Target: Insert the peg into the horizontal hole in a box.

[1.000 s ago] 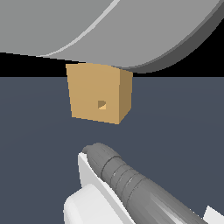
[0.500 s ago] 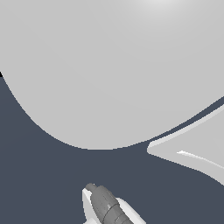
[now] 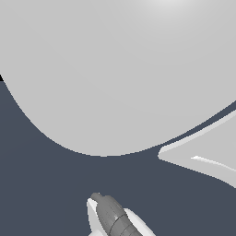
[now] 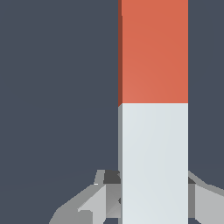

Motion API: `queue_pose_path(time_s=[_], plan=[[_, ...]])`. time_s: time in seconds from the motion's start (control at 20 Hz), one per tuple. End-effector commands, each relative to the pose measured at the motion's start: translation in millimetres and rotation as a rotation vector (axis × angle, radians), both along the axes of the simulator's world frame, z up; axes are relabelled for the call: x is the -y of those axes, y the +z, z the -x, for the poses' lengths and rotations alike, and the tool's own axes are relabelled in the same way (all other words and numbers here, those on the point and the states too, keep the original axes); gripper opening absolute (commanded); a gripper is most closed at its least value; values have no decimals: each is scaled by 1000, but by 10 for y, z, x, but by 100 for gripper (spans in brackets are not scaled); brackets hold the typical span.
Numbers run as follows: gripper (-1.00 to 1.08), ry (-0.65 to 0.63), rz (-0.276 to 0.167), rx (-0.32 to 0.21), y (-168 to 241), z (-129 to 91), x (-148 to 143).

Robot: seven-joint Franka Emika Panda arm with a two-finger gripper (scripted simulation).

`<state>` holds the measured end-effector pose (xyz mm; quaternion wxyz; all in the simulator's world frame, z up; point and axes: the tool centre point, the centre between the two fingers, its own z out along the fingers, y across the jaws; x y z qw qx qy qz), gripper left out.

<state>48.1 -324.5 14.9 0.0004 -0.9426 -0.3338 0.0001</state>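
Note:
In the wrist view the peg point(image 4: 153, 140) fills the middle: a pale grey-white bar with a red-orange end point(image 4: 153, 48) pointing away from the wrist. My gripper point(image 4: 153, 186) has a grey finger point(image 4: 109, 192) against one side of the white part and the other finger point(image 4: 197, 194) against the opposite side, so it is shut on the peg. The tan box and its hole are hidden in both views. In the exterior view a large grey arm body point(image 3: 115, 69) covers where the box stood.
The dark blue-grey floor point(image 3: 46, 184) shows around the arm. A grey and white arm part point(image 3: 113, 219) sits at the exterior view's lower edge, and a pale arm part point(image 3: 203, 161) reaches in from the exterior view's right.
One second ago the tan box with its hole showed in the exterior view. The arm's grey body has since swung down in front of it. Little has moved in the last half second.

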Motion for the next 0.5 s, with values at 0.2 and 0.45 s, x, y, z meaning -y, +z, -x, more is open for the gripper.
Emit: queue_pose_path(time_s=[0.2,0.45], plan=[[-100,4,0,0,5,3,-26],[-100,18,0,0,21,25,-120]])
